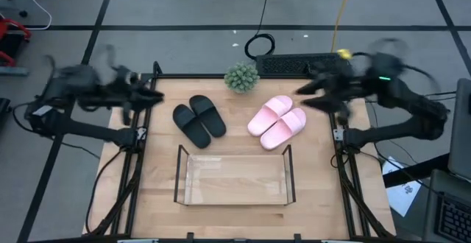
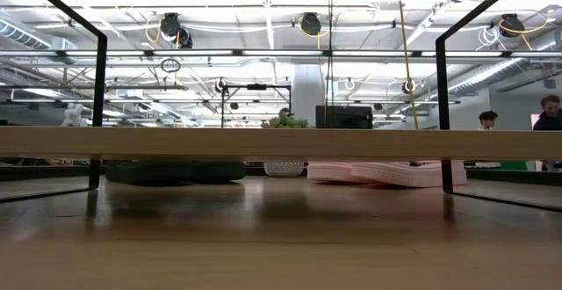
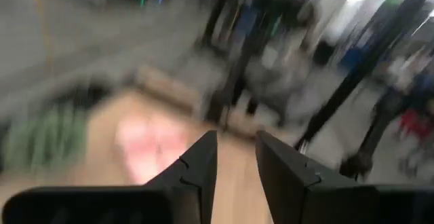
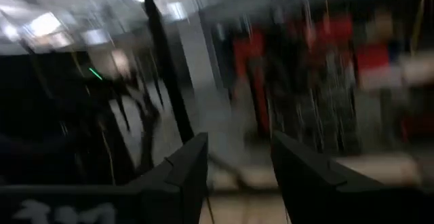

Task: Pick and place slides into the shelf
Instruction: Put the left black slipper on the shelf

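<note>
Four slides on the wooden table (image 1: 162, 199), none inside the shelf (image 1: 234, 178). Nearest the front edge, that wooden shelf with black wire ends, nothing in it. Just behind its left end, the black pair (image 1: 199, 119), side by side, toes angled away from the shelf. Behind its right end, the pink pair (image 1: 277, 121), touching each other, slanted the other way. From the low view, both pairs flat on the wood, seen beneath the shelf's board. Farther back, between the pairs, a small green potted plant (image 1: 241, 76) at the table's rear edge. Left gripper (image 1: 151, 96) over the table's left rear corner, near the black pair, fingers (image 3: 200, 173) apart with a narrow gap, holding nothing. Right gripper (image 1: 303, 96) at the right rear, just beside the pink pair, fingers (image 4: 186, 170) apart, a wider gap, holding nothing.
</note>
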